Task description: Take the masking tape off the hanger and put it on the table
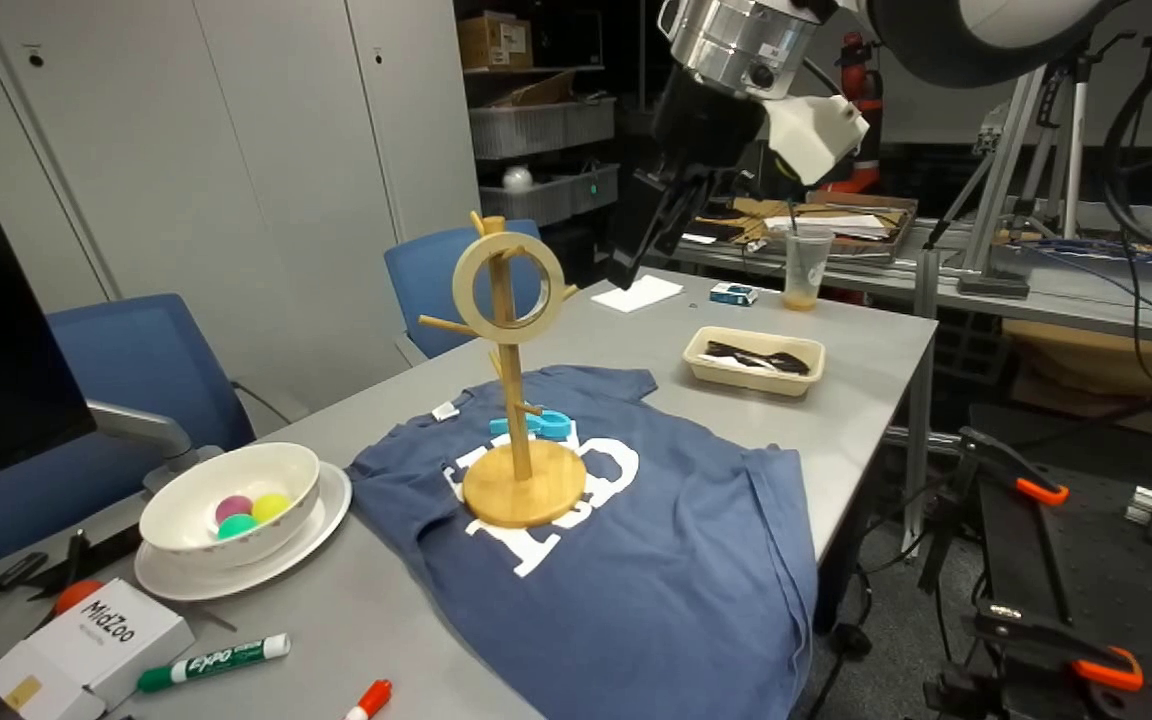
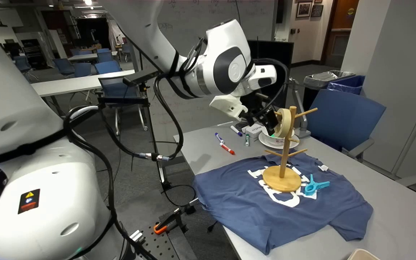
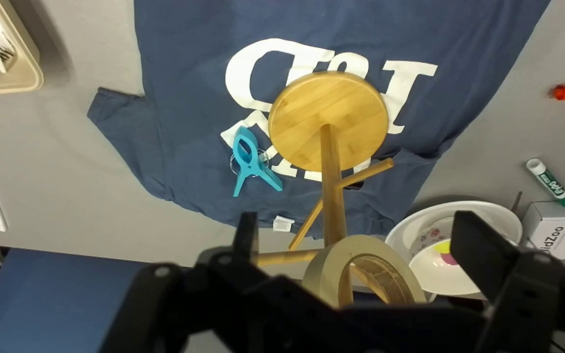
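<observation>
At the left of the light-grey rectangular tabletop (image 1: pixel 366 600), in an exterior view, lay a white cardboard box (image 1: pixel 116 625) lettered "MidZoo" and, just beside it, a green-and-white cylindrical marker (image 1: pixel 216 660). Next, a round white plate (image 1: pixel 338 510) bore a white bowl (image 1: pixel 276 535) containing small round objects (image 1: pixel 268 508) in pink, yellow and green; nearer the camera was a red-capped marker (image 1: pixel 370 698). A dark blue cloth T-shirt (image 1: pixel 676 560) with white lettering lay spread over the middle of the tabletop. On it stood the light wooden hanger (image 1: pixel 513 390), an upright post with angled pegs on a round disc base. The cream-beige ring-shaped roll of masking tape (image 1: pixel 464 290) hung on an upper peg, the post showing through its wide hole. A turquoise clamp (image 1: pixel 551 425) lay on the T-shirt just beside the base. To the right of the roll, above the tabletop, was the black two-fingered gripper (image 3: pixel 356 230); the wrist view showed its fingers spread wide apart, and a gap separated it from the roll in an exterior view. Beneath it in the same view lay a flat white rectangular sheet (image 1: pixel 638 293). Farther right were a beige rectangular tray (image 1: pixel 751 382) holding slender black and white items (image 1: pixel 768 358), a small blue-and-white box (image 1: pixel 733 294) and, near the far edge, a translucent plastic cup (image 1: pixel 806 265) with a dark straw (image 1: pixel 792 220).
</observation>
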### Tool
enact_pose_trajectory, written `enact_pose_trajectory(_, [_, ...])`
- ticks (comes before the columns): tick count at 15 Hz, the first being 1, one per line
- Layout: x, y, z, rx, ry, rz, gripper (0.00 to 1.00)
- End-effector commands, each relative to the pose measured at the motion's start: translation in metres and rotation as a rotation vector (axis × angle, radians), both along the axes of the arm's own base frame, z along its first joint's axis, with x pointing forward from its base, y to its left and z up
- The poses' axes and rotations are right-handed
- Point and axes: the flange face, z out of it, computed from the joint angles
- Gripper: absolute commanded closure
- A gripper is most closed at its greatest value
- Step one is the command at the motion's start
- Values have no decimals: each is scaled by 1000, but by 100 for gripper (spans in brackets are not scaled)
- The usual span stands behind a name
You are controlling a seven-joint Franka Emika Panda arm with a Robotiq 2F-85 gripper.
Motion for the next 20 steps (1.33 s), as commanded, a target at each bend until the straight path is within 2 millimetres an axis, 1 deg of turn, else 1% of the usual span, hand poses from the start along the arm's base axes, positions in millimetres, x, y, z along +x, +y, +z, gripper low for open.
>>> enact_pose_trajectory(1, [10,3,-8,-6,-44,-28,0])
enact_pose_trajectory(5, [16,7,-15,-17,-104,-50,0])
enact_pose_trajectory(11, [34,5,-21,-14,-182,-81,0])
enact_pose_trajectory(17, [47,11,-30,-67,-269,-62,0])
enact_pose_trajectory(20, [51,13,-39,-86,-307,-50,0])
